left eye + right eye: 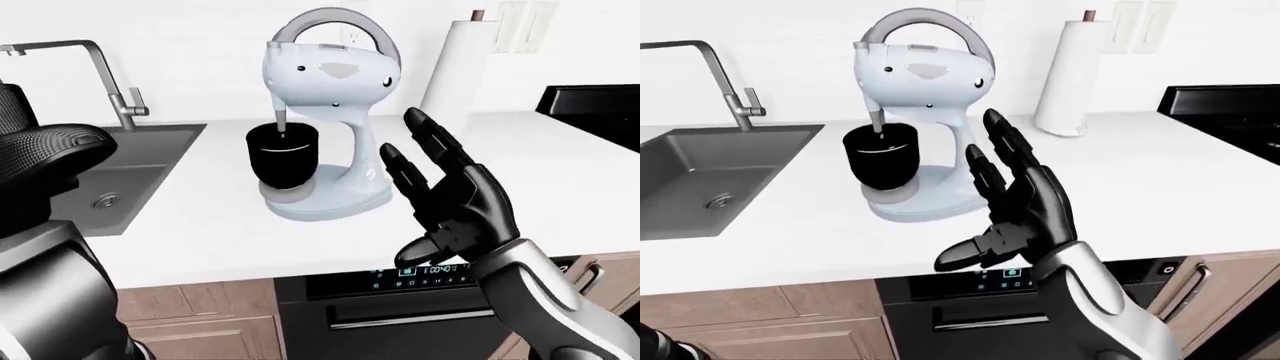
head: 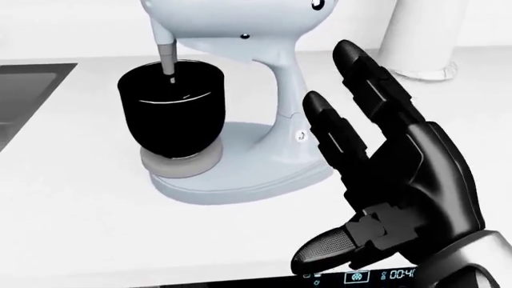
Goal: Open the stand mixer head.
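A pale blue stand mixer point(image 1: 330, 97) stands on the white counter point(image 1: 200, 225). Its head point(image 1: 325, 71) is down, and the beater shaft point(image 2: 166, 57) reaches into the black bowl point(image 2: 170, 111). A curved grey handle arches over the head. My right hand point(image 2: 352, 174) is open, fingers spread and pointing up, thumb low. It hovers just right of the mixer's neck point(image 2: 284, 90) and touches nothing. Only a black and grey part of my left arm point(image 1: 45, 154) shows at the left edge of the left-eye view; its hand is out of sight.
A steel sink point(image 1: 700, 180) with a faucet point(image 1: 725, 75) lies left of the mixer. A paper towel roll point(image 1: 1070, 75) stands at the wall to its right, and a black stove point(image 1: 1220, 105) further right. A dark appliance front point(image 1: 990, 300) sits under the counter edge.
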`<state>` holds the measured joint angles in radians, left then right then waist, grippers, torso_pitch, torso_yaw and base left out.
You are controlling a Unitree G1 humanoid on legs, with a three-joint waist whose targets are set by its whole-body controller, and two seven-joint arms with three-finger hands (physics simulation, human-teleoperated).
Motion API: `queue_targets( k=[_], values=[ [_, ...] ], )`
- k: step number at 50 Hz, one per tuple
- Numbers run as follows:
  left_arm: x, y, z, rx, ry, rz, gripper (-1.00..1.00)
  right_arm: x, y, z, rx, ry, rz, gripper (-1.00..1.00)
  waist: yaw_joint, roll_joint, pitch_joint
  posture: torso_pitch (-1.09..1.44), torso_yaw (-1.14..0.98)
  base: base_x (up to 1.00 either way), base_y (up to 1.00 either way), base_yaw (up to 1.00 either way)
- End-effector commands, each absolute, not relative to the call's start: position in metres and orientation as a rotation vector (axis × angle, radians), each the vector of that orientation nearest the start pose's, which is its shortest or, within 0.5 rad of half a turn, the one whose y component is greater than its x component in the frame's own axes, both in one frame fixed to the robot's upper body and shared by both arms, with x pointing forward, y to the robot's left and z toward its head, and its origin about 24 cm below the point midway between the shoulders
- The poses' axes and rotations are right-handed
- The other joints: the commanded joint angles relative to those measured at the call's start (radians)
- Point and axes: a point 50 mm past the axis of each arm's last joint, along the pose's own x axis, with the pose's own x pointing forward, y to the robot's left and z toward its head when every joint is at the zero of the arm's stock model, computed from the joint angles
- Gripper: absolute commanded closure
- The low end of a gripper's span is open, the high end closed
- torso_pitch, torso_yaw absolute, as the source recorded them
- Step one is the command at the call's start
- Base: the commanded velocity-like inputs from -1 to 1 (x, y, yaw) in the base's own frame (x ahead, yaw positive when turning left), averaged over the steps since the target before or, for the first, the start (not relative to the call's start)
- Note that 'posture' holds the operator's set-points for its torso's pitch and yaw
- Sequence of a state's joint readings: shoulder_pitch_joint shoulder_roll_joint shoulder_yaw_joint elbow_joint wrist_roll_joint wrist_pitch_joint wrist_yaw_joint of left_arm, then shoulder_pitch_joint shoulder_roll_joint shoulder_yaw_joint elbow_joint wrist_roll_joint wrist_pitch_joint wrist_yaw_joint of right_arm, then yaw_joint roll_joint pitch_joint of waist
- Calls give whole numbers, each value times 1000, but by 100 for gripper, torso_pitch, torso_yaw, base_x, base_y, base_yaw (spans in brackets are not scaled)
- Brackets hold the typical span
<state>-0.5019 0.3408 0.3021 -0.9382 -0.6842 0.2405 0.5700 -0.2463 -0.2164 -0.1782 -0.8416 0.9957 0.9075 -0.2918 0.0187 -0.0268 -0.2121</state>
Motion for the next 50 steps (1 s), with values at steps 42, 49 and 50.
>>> queue_targets(
  k=[42, 49, 50],
  values=[
    [176, 194, 319, -450, -1116, 100, -100, 229, -131, 182, 351, -78, 409, -100, 0, 12, -15, -29, 0, 0, 0, 0],
    [176, 194, 318, -452, -1114, 100, -100, 231, -128, 179, 358, -74, 414, -100, -1, 13, -16, -29, 0, 0, 0, 0],
    [176, 194, 318, -451, -1114, 99, -100, 231, -128, 179, 358, -73, 413, -100, -1, 14, -16, -29, 0, 0, 0, 0]
  ],
)
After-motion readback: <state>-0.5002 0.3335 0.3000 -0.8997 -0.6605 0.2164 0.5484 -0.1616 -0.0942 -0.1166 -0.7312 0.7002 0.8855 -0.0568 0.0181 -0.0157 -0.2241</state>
